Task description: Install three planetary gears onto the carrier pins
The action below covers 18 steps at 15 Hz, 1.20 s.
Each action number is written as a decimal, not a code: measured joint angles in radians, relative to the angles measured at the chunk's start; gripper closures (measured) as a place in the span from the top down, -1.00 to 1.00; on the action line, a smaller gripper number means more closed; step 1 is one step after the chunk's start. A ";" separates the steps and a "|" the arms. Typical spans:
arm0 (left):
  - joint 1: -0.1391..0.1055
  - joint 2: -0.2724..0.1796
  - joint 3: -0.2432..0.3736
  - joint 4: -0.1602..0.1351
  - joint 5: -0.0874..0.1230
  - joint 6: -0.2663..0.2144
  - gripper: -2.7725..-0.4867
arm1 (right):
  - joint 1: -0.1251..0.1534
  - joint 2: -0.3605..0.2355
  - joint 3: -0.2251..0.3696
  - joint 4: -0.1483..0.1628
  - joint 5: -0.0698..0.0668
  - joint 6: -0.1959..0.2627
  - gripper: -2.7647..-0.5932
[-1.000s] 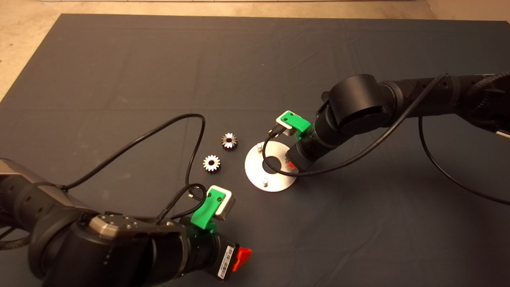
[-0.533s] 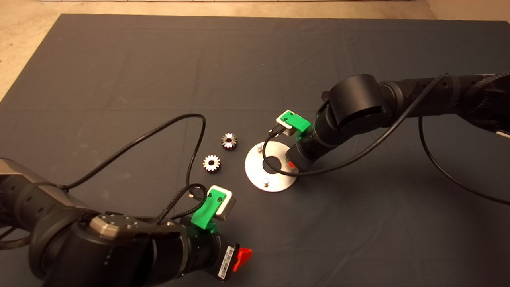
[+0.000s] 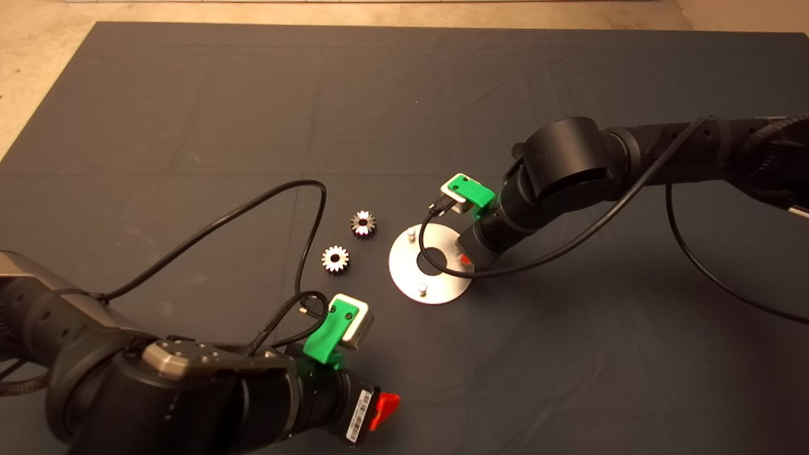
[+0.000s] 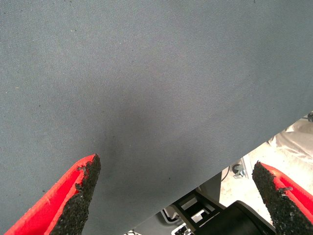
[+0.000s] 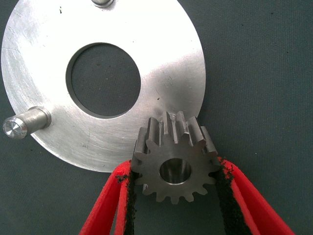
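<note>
The shiny steel disc (image 3: 404, 270) lies mid-mat with two carrier pins showing, one at its far side (image 3: 411, 234) and one at its near side (image 3: 422, 289). My right gripper (image 3: 464, 258) hovers over the disc's right rim, shut on one planetary gear (image 5: 173, 164). In the right wrist view that gear sits above the edge of the disc (image 5: 161, 73), with two bare pins (image 5: 24, 122) (image 5: 102, 2) beyond it. The third pin is hidden under the gear. Two more gears (image 3: 363, 224) (image 3: 335, 259) lie flat left of the disc. My left gripper (image 3: 382, 407) is parked low at the front, open.
Black cables loop over the mat near the loose gears (image 3: 310, 215) and across the disc (image 3: 436, 268). In the left wrist view, bare mat (image 4: 146, 73) lies ahead of the fingers, with its edge and floor hardware beyond (image 4: 234, 169).
My right wrist has shifted slightly to the right over the disc's rim, still holding the gear. The left arm and the two loose gears have not moved.
</note>
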 joint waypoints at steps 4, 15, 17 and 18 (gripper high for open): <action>0.000 0.000 0.000 0.000 0.000 0.000 0.51 | 0.000 0.000 0.000 0.000 0.000 0.000 -0.65; 0.000 0.000 0.000 0.007 0.000 0.000 0.51 | -0.004 0.000 -0.014 -0.002 0.039 0.000 -0.66; 0.000 0.000 0.000 0.007 0.000 0.000 0.51 | -0.006 0.000 -0.022 -0.001 0.043 0.000 -0.66; 0.000 0.000 0.000 0.007 0.000 0.000 0.51 | -0.006 0.000 -0.026 -0.001 0.045 0.000 -0.67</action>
